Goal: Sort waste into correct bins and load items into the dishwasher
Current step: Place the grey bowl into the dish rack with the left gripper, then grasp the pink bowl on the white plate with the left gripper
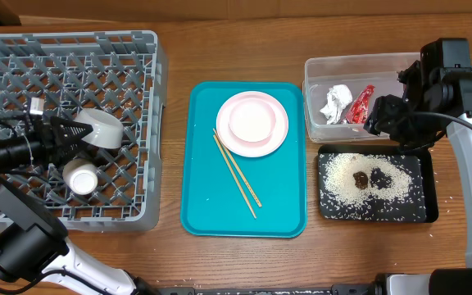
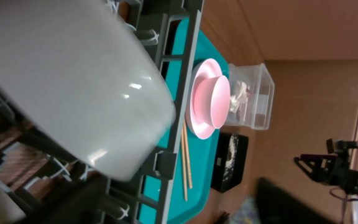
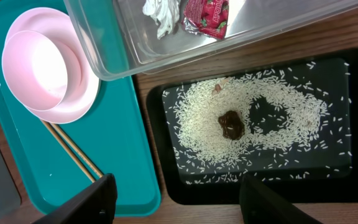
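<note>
at the bench's left edge, overhead, the left claw clamps the white bowl low in the dish rack, presumably to seat it beside the white cup. left wrist: the bowl fills the frame, tilted. right wrist: the right claw gapes empty over the black tray; the chopsticks end near one finger.

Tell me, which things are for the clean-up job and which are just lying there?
For the job: dish rack, white bowl, white cup, plate, small dish, chopsticks, clear tub, napkin, red wrapper, black tray, rice, brown lumps.

Just lying about: teal tray, wooden table.
</note>
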{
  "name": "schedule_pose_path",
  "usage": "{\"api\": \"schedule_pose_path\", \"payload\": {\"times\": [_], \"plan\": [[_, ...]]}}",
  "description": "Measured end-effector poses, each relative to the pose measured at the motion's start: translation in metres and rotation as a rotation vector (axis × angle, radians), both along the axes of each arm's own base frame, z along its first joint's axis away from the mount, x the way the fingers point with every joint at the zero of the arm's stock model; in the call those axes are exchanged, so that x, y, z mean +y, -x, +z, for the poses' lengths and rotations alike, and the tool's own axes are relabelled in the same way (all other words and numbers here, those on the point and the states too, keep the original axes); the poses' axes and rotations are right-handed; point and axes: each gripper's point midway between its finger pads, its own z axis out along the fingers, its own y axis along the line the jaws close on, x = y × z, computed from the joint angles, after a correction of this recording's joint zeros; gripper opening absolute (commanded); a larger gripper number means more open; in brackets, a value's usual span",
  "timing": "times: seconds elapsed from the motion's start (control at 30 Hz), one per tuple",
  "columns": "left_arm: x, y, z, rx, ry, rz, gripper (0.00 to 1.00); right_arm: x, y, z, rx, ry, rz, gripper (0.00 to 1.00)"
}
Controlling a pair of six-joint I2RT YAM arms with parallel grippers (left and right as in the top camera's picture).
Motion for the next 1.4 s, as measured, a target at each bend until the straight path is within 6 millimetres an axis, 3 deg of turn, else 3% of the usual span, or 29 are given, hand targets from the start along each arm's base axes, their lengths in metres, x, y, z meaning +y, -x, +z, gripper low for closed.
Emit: {"api": "schedule_pose_path", "payload": {"times": [0.13,0.3,0.43,0.57,0.93,1.07,1.23,1.4], "plan": [[-0.005,0.001,0.007,-0.008,-0.002,-0.011,1.00,0.000,0.000,0.000,0.000,0.000,0.000,0.65],[-0.029,0.000,0.045,-0.124,-0.106,-0.072,1.00,0.000,0.000,0.000,0.000,0.000,0.000,0.66],[-0.072,-0.003,0.080,-0.235,-0.218,-0.172,1.00,0.000,0.000,0.000,0.000,-0.001,-0.005,0.77],[-0.131,-0.011,0.087,-0.269,-0.340,-0.324,1.00,0.000,0.000,0.000,0.001,0.001,0.000,0.80],[-0.309,-0.023,0.040,-0.370,-0.571,-0.742,1.00,-0.001,0.003,-0.001,0.012,0.004,-0.001,0.86],[-0.357,-0.023,0.009,-0.389,-0.592,-0.843,0.91,-0.002,0.004,-0.001,0.017,0.010,-0.002,0.86],[-0.385,-0.027,-0.043,-0.352,-0.706,-0.910,0.86,-0.002,0.004,-0.001,0.019,0.014,-0.003,0.86],[-0.382,-0.029,-0.091,-0.258,-0.857,-0.928,0.65,-0.002,0.004,-0.001,0.019,0.014,-0.003,0.86]]}}
